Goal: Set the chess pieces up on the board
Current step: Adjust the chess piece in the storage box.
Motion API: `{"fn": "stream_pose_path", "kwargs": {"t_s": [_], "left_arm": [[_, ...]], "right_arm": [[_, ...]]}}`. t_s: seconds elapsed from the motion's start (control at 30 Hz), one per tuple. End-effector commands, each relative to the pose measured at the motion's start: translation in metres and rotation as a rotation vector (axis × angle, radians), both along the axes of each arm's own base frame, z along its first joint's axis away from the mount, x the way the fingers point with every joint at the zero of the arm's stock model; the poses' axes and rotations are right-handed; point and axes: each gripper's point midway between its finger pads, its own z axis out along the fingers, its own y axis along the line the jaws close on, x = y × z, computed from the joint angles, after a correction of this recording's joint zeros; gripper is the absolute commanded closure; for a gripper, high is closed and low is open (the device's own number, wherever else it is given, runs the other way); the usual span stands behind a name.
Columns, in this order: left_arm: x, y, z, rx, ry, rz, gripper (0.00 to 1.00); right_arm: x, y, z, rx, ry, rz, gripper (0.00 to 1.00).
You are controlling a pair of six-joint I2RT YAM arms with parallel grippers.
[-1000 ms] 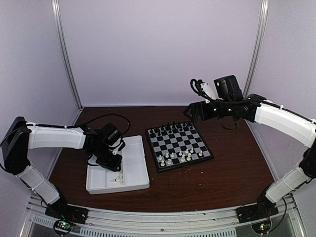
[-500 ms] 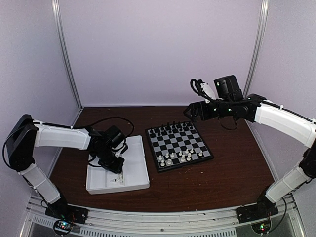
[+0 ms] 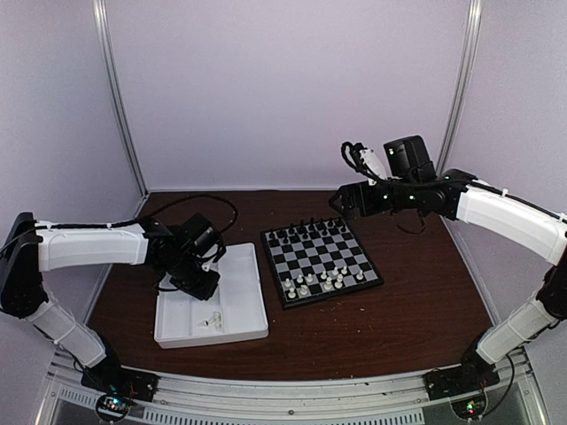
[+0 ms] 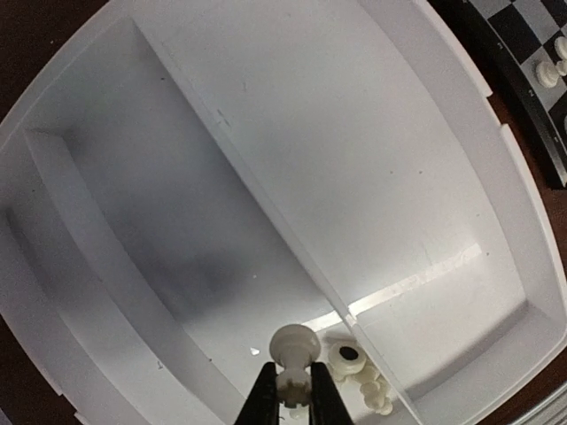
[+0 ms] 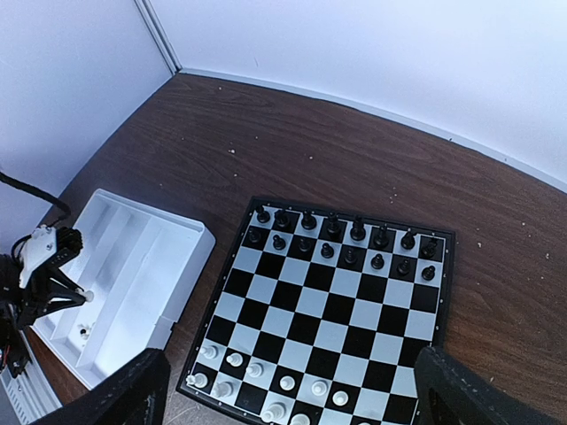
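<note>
In the left wrist view my left gripper [image 4: 294,388] is shut on a small white chess piece [image 4: 295,347], gripped below its round head and held just above the floor of the white tray [image 4: 266,115]. A few more white pieces [image 4: 361,376] lie loose in the tray beside it. From above, the left gripper [image 3: 202,285] hangs over the tray's middle. The board [image 3: 321,261] has white pieces [image 3: 319,282] on its near rows and black pieces [image 3: 310,232] on its far rows. My right gripper [image 3: 342,202] is open, high over the board's far edge, with nothing between its fingers [image 5: 133,390].
The white compartmented tray [image 3: 244,301] sits left of the board, almost touching its black rim. Loose pieces [image 3: 211,320] lie near the tray's front. Bare brown table [image 3: 416,301] lies to the right of the board and in front of it. Pale walls close in the back and sides.
The left gripper has closed on a white piece in the tray and drawn back slightly from the loose pieces. The right arm has not moved.
</note>
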Motion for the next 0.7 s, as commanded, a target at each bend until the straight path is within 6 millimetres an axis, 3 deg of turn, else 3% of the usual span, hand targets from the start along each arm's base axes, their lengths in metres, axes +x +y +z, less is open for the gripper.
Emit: {"fn": "stream_pose_path", "kwargs": {"t_s": [0.0, 0.23, 0.37, 0.67], "left_arm": [[0.011, -0.004, 0.045, -0.06, -0.115, 0.01, 0.92], [0.013, -0.025, 0.085, -0.191, -0.156, -0.01, 0.91], [0.015, -0.049, 0.099, -0.27, -0.181, -0.047, 0.91], [0.019, -0.092, 0.103, -0.286, -0.185, -0.141, 0.91]], "right_arm": [[0.003, 0.004, 0.002, 0.019, -0.011, 0.016, 0.0], [0.004, 0.004, -0.002, -0.003, -0.016, 0.023, 0.0], [0.003, 0.003, -0.003, -0.007, -0.018, 0.026, 0.0], [0.003, 0.0, -0.007, 0.009, -0.006, 0.013, 0.0]]}}
